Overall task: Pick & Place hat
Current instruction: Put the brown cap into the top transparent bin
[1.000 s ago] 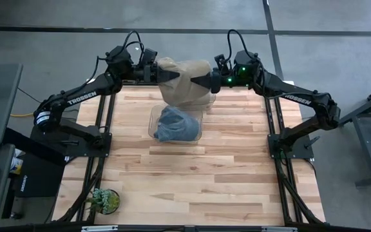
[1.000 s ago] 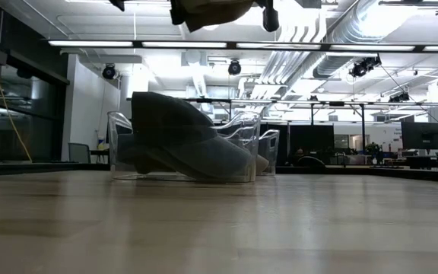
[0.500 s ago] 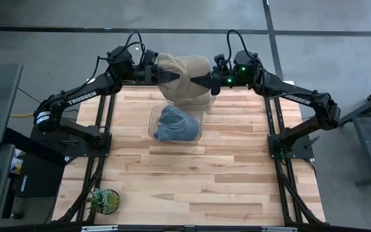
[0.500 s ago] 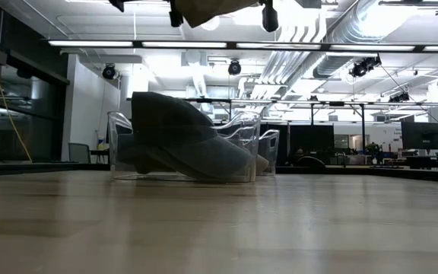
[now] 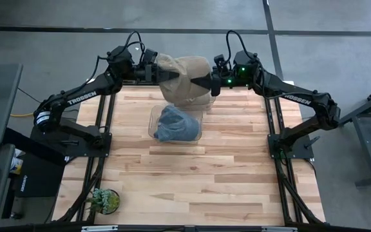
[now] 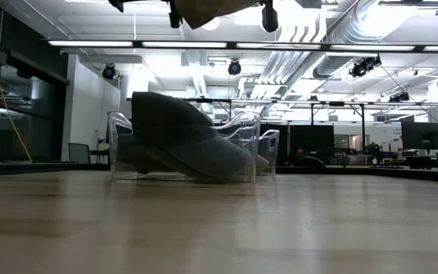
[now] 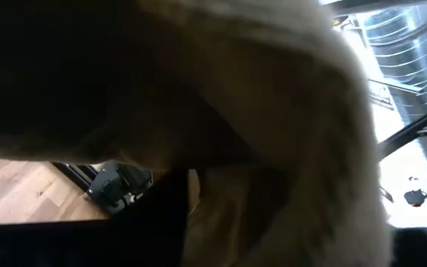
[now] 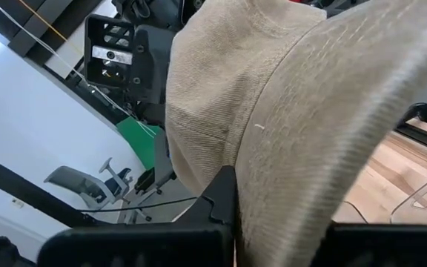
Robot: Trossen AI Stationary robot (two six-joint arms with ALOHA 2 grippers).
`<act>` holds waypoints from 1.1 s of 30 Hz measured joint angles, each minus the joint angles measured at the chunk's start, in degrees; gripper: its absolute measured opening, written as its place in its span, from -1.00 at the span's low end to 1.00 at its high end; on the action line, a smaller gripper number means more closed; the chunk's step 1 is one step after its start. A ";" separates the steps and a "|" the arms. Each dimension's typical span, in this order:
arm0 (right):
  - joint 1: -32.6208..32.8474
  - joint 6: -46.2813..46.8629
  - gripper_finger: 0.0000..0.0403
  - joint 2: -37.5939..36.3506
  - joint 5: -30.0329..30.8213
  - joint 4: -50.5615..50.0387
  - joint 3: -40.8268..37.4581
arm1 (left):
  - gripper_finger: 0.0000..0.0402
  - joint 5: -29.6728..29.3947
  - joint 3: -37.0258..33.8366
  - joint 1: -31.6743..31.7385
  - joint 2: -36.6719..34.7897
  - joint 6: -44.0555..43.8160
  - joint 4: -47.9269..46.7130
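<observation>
My right pincer (image 5: pixel 206 82) is clamped on the tan hat (image 5: pixel 184 78), left pincer (image 5: pixel 163 75) partly open at its other side, bin (image 5: pixel 154 116) directly below.

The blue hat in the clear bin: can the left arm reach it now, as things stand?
Probably not at once. The left claw is at the tan hat, held up together with the right claw, above the back of the clear bin. Nothing covers the blue hat itself.
</observation>
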 joint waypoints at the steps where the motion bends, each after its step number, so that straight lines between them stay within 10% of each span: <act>1: 0.00 0.00 -0.97 0.00 0.00 -0.01 0.00 | -0.15 0.00 0.00 0.00 0.00 -0.10 -0.06; 7: -0.04 -0.46 -0.97 0.00 0.59 -0.54 -0.01 | 0.23 -1.00 0.02 0.04 -0.02 -0.02 -2.36; 16: -2.39 -0.46 -0.97 -0.09 0.61 -1.03 -0.01 | 0.30 -6.28 0.02 0.04 -2.42 4.81 -8.69; 33: -6.84 -1.19 -0.97 -0.22 0.47 -2.52 -0.01 | 0.30 -34.05 0.01 0.04 -11.87 13.85 -24.29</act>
